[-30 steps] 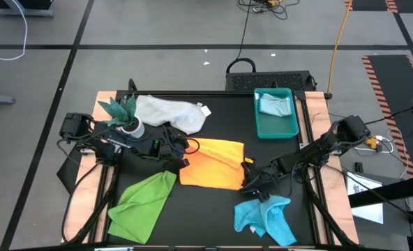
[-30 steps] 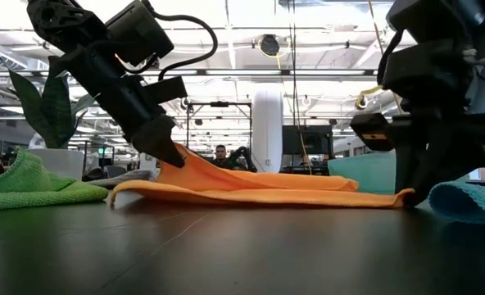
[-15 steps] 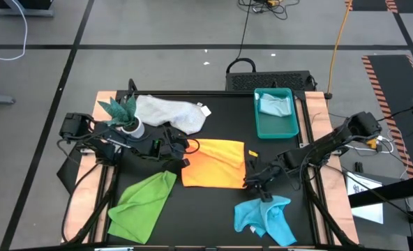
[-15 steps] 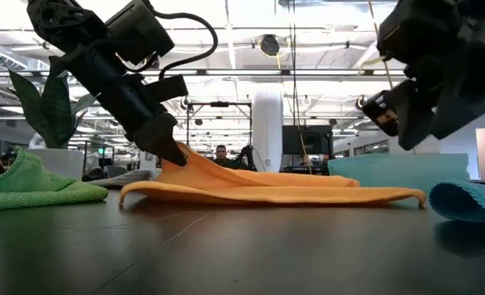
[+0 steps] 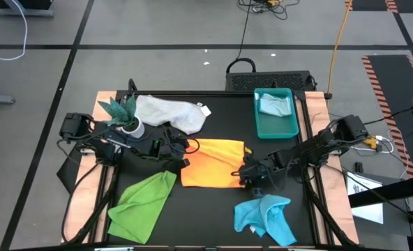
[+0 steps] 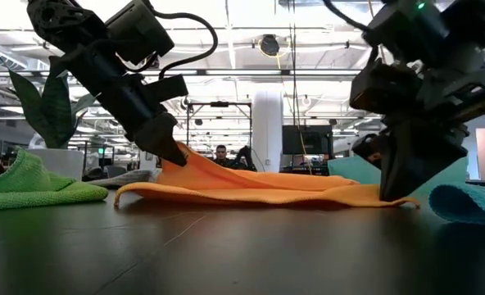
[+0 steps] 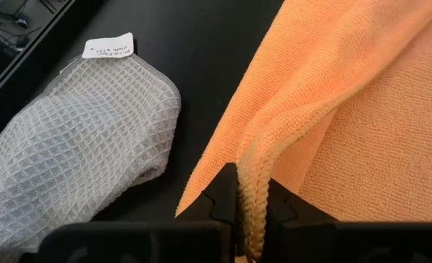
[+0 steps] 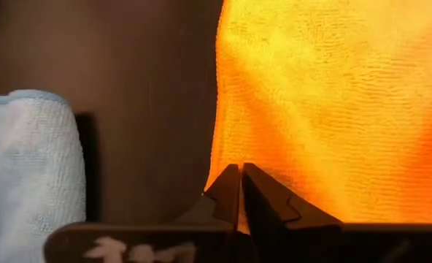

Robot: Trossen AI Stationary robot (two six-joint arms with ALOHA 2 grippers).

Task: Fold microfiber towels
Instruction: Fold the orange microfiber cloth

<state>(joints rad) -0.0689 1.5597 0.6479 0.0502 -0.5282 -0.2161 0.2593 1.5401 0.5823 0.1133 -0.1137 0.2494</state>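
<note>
Two of my fingers on each side are pinched onto the orange towel (image 5: 213,164), which lies mid-table (image 5: 213,209): my left fingers (image 5: 185,148) hold its far-left corner lifted off the surface, and my right fingers (image 5: 246,176) are closed on its near-right corner, low against the table. Around it, the white-grey towel (image 5: 170,111) lies by the plant (image 5: 123,111), the lime green towel (image 5: 142,202) sits at the near left, the turquoise-blue towel (image 5: 266,217) at the near right, and the pale blue towel (image 5: 274,104) rests in the teal tray (image 5: 276,129).
</note>
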